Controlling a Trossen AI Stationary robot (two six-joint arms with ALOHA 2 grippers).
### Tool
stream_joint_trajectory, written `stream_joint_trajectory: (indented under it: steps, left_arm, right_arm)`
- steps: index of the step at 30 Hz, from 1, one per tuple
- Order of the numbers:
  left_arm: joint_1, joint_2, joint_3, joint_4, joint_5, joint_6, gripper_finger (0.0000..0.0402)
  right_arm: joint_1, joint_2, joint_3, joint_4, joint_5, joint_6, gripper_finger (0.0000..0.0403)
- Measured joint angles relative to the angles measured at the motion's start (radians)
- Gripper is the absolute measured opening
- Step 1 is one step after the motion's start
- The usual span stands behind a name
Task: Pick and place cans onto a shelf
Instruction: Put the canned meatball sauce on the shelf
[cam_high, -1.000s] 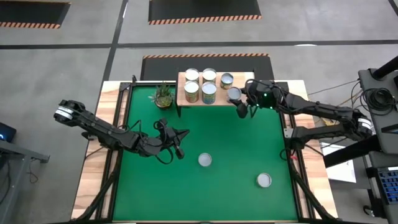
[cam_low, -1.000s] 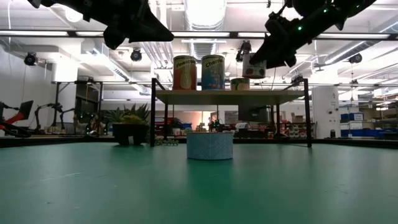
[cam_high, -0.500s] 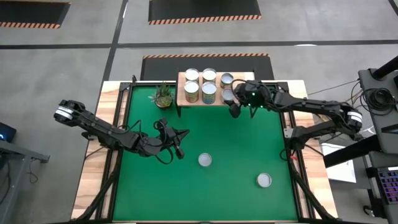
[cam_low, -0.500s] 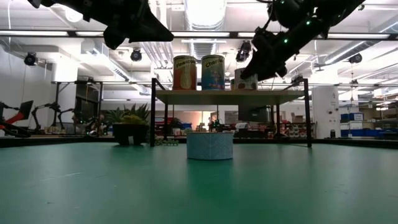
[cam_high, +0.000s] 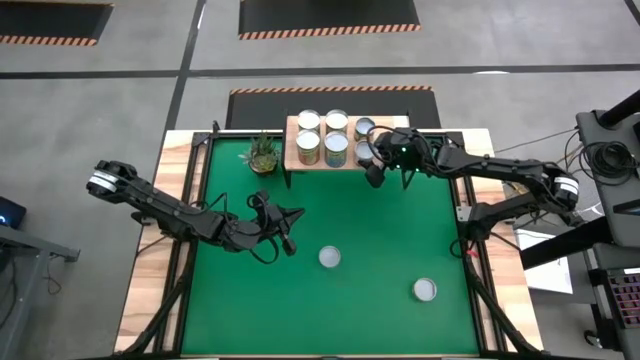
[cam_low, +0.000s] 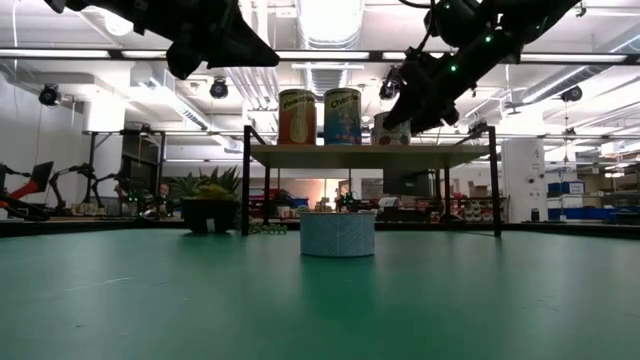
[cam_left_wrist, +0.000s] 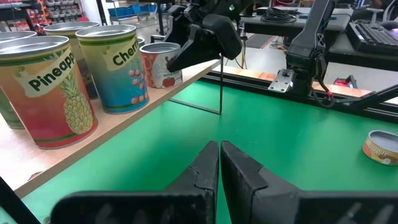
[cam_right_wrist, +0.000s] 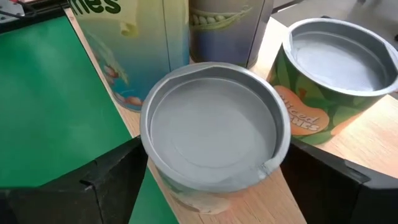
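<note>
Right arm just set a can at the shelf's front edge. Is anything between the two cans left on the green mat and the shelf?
Nothing visible. The round silver-topped can mid-mat and the other silver-topped can have bare green mat up to the pale wooden shelf; the right gripper hovers at its front.

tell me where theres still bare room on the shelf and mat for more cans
The shelf is crowded on its left and middle, where six cans stand in two rows; bare wood remains at its right end, beyond the right gripper, whose open jaws flank the newest can. The mat is mostly bare: two cans and the shut left gripper occupy its lower middle.
</note>
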Motion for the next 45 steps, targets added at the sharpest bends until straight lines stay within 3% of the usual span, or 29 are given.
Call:
stream_joint_trajectory:
  steps: [17, 25, 29, 39, 45]
  left_arm:
    - [0.0, 0.0, 0.0, 0.0, 0.0, -0.004, 0.0]
    - [0.0, 0.0, 0.0, 0.0, 0.0, -0.008, 0.0]
    - [0.0, 0.0, 0.0, 0.0, 0.0, -0.008, 0.0]
    - [0.0, 0.0, 0.0, 0.001, 0.0, -0.013, 0.0]
    - [0.0, 0.0, 0.0, 0.0, 0.0, -0.016, 0.0]
  right_arm:
    - [0.007, -0.144, 0.0, -0.118, -0.01, -0.012, 0.0327]
    - [0.021, -0.165, 0.0, -0.054, -0.01, -0.021, 0.0315]
    - [0.02, -0.143, 0.0, 0.025, -0.009, -0.02, 0.0257]
    - [0.017, -0.056, 0.001, 0.038, 0.001, -0.11, 0.0028]
    - [0.015, -0.06, 0.002, 0.029, 0.0, -0.123, 0.0011]
